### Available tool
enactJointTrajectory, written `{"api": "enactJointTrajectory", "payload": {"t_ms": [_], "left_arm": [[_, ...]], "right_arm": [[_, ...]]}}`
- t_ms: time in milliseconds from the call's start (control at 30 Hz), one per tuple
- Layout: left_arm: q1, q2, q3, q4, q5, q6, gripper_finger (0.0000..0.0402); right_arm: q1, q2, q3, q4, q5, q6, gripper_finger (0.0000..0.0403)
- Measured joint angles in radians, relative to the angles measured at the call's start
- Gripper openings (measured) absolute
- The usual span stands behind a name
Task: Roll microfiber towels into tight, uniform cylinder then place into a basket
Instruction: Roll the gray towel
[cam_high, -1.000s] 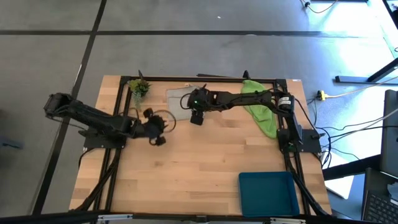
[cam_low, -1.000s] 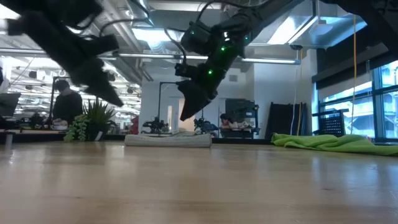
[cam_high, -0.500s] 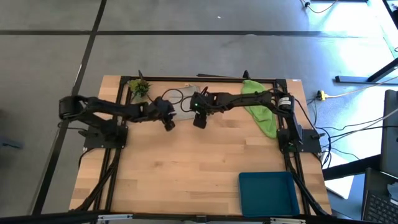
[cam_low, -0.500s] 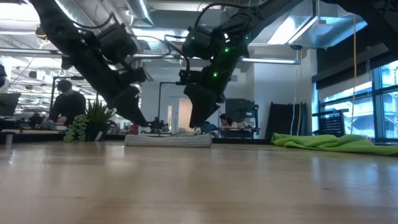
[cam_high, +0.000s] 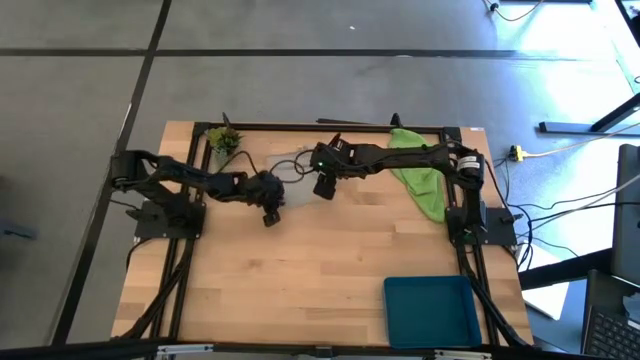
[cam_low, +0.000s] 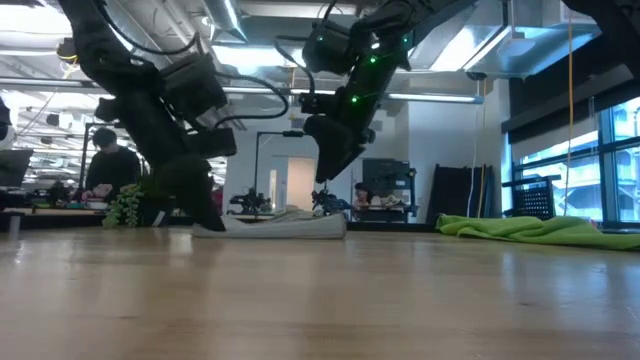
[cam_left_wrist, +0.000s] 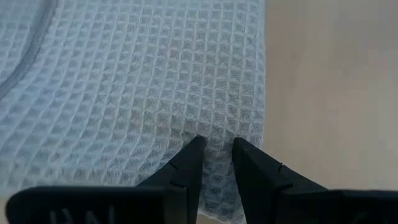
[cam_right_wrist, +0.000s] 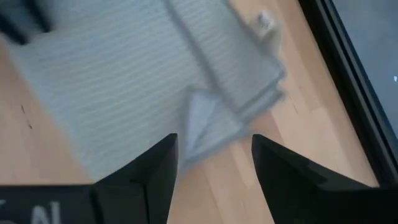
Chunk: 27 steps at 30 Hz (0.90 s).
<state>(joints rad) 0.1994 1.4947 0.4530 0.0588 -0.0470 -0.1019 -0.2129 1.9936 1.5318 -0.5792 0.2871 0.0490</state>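
- Left gripper (cam_left_wrist: 215, 146) nearly together, pinching grey waffle-weave towel (cam_left_wrist: 137, 87) edge near worktop's far edge; rolling apparently not yet begun.
- Right gripper (cam_right_wrist: 214, 146) apart, above towel's folded corner.
- Next, probably: tight first tuck.

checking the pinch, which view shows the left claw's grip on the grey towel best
The left wrist view: the left claw pinches the grey towel near its edge. The high view hides it under the arm; the low view shows only its side.

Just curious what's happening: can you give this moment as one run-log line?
left tool: pinching grey towel edge | right tool: open, above it | green towel: untouched | basket: no towel inside
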Motion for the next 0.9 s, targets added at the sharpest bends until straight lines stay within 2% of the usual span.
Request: {"api": "enactJointTrajectory", "payload": {"t_ms": [200,433,567,700,900], "left_arm": [[-0.145,-0.022,0.001,-0.061,0.0,-0.082,0.0085],[-0.316,-0.058,-0.007,-0.094,0.01,-0.222,0.0085],[-0.402,-0.058,-0.007,-0.096,-0.033,-0.28,0.0085],[-0.45,-0.079,0.006,-0.118,-0.103,-0.285,0.0085],[-0.488,-0.179,0.053,-0.16,-0.111,-0.217,0.0085]], "right_arm": [[0.038,-0.021,0.0,-0.077,0.001,0.014,0.0207],[0.145,-0.038,0.0,-0.148,0.002,0.044,0.0207],[0.223,-0.045,0.0,-0.18,0.057,0.085,0.0207],[0.302,-0.049,0.0,-0.175,0.112,0.106,0.0207],[0.4,-0.054,0.0,-0.171,0.122,0.103,0.0207]]}}
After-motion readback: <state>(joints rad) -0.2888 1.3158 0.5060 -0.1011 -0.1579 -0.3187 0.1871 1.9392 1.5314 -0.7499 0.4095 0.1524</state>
